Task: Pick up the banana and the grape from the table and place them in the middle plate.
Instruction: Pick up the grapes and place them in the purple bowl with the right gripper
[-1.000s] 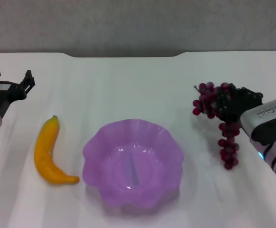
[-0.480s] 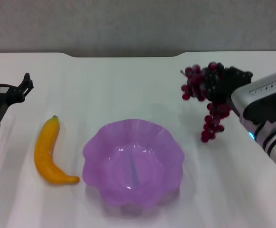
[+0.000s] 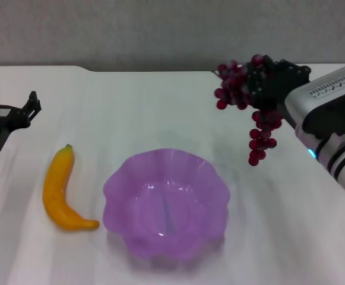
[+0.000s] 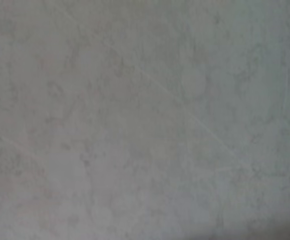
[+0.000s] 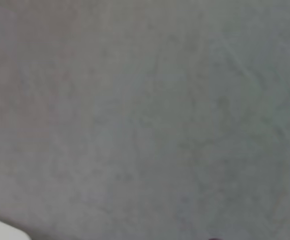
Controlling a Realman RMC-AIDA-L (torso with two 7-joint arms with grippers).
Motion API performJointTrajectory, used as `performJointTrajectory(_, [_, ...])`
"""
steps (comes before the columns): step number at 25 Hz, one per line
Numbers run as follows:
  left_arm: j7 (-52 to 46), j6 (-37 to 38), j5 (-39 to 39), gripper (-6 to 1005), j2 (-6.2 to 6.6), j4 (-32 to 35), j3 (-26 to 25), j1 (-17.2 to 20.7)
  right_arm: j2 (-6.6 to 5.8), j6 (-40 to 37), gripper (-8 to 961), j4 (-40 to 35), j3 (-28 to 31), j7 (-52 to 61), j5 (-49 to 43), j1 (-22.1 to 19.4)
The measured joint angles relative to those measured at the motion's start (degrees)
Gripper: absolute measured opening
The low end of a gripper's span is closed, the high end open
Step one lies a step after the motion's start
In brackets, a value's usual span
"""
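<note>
Hovering left tool: black, at the far left over the surface, beyond the banana's stem end; fingers spread with a clear gap, nothing between them.
Banana: smooth orange-yellow, small dark-green stem tip; lies flat on the surface just left of the plate, not touching it.
Banana axis: long axis runs near-to-far, stem tip at the far end, near end curling toward the plate.
Plate: translucent light purple, wavy scalloped rim, nothing in it; sits centre-front.
Open room: bare white surface between banana and left tool, behind the plate to the far edge, and right of the plate under the grape.
Grape: dark red-purple bunch of small round fruit, lifted clear of the surface, beyond and right of the plate's rim.
Grape axis: thick part points left from the tool; a thin tail hangs straight down.
Right tool: black, upper right, closed on the bunch's thick end.
Wrist views: only blank grey.
</note>
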Motion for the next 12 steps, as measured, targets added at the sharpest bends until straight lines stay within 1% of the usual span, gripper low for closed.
performJointTrajectory(4, [0.0,0.0,0.0,878,0.0,0.0,0.0,-0.09,0.1,0.5,251,-1.19,-2.08,-0.07,0.0,0.6])
performJointTrajectory(8, [0.0,-0.07,0.0,878,0.0,0.0,0.0,0.02,0.25,-0.03,249,-1.98,-5.63,0.31,0.25,2.08])
performJointTrajectory(12, [0.0,-0.09,0.0,878,0.0,0.0,0.0,-0.05,0.42,-0.44,249,-2.98,-9.24,0.53,0.44,2.66])
